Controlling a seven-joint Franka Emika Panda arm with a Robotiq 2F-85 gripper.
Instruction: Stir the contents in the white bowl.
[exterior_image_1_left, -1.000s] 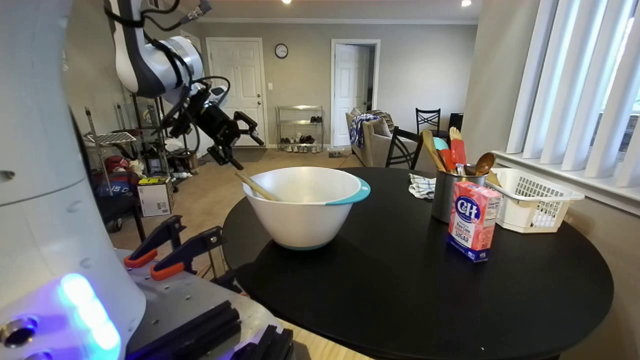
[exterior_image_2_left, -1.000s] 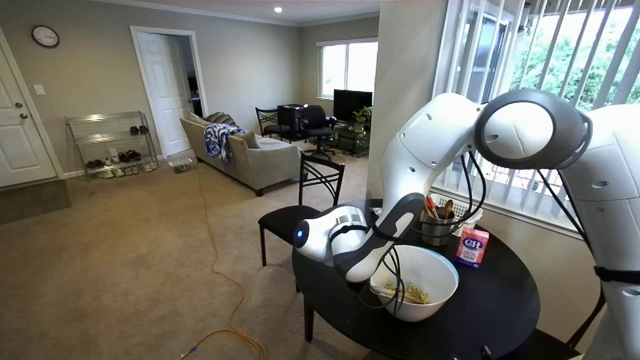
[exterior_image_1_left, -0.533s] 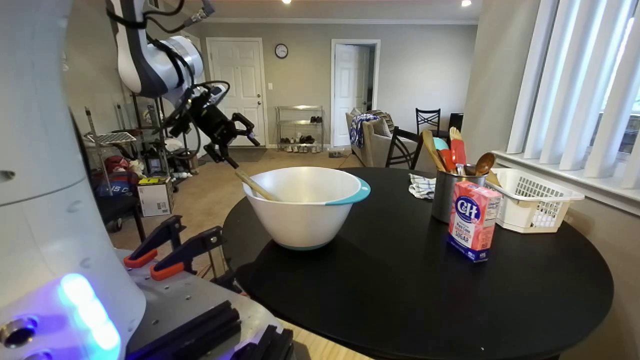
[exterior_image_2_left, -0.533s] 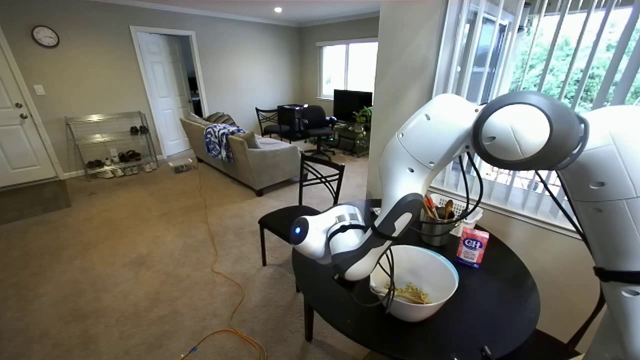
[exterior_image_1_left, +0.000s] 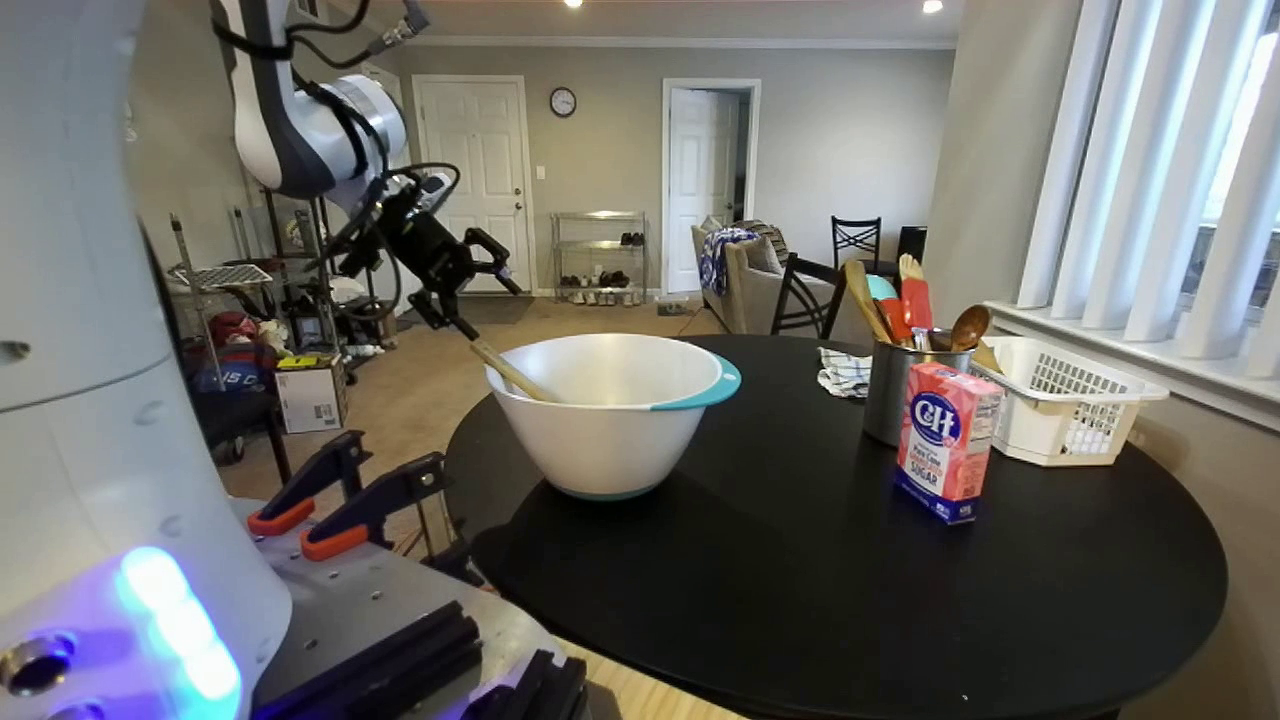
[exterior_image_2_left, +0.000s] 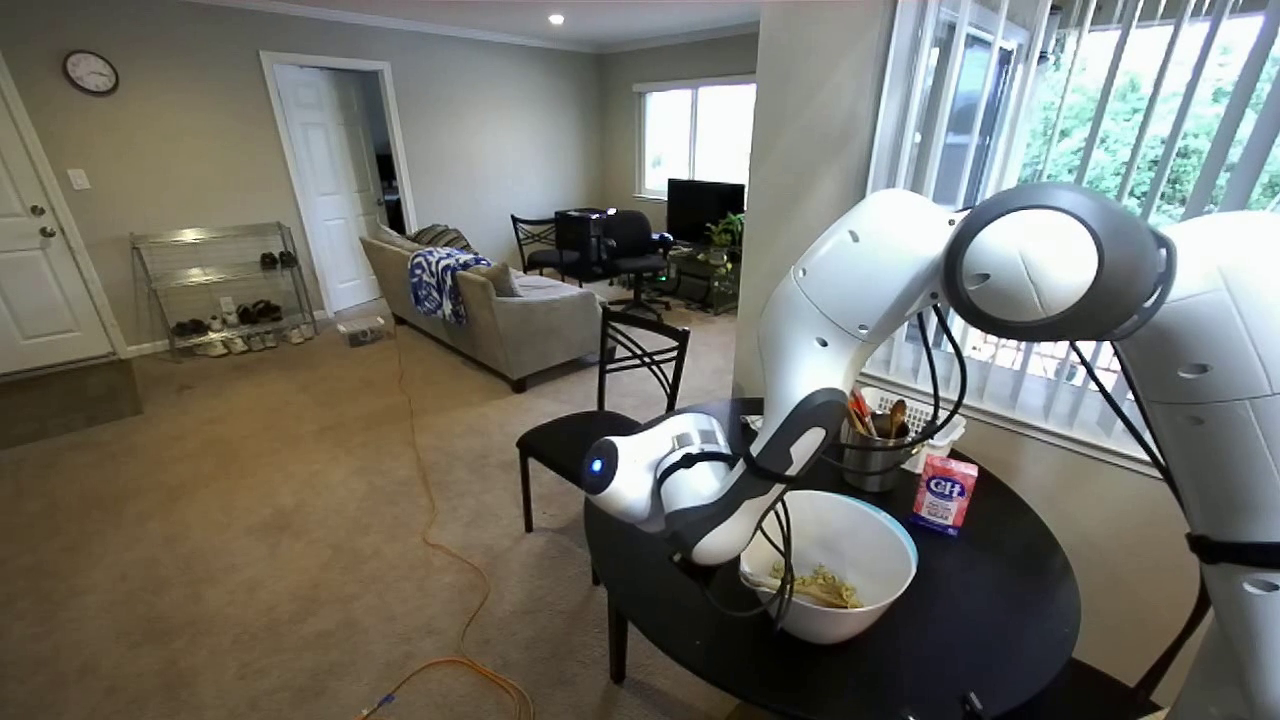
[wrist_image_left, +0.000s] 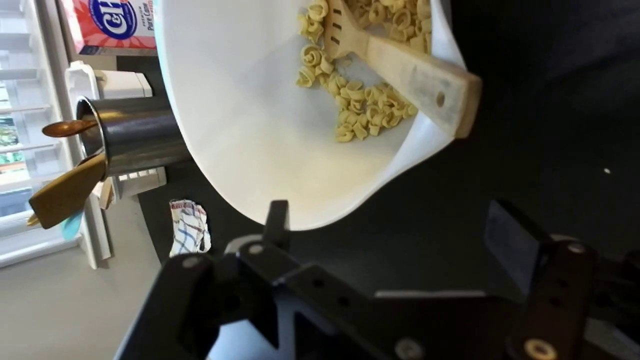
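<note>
Barely shifted since a second ago, the gripper (exterior_image_1_left: 493, 308) is a touch nearer the left edge of an exterior view, while the white bowl (exterior_image_1_left: 605, 445) and the wooden spoon (wrist_image_left: 422, 80) keep their places. The gripper's fingers (wrist_image_left: 512, 247) stand wide apart; one overlaps the bowl's rim in the wrist view — whether they touch, I cannot tell. The bowl stands upright on the black table (exterior_image_1_left: 850, 600) with curled pasta (wrist_image_left: 370, 112) inside. The spoon's slotted head lies among the pasta and its handle slants up over the rim, apart from both fingers in the wrist view. Well apart from the bowl, a red sugar carton (exterior_image_1_left: 945, 440) stands upright near a metal container (exterior_image_1_left: 885, 395) of utensils (exterior_image_1_left: 914, 300) — a white basket (exterior_image_1_left: 1035, 425) behind the container, a checked cloth (exterior_image_1_left: 843, 372) near it.
</note>
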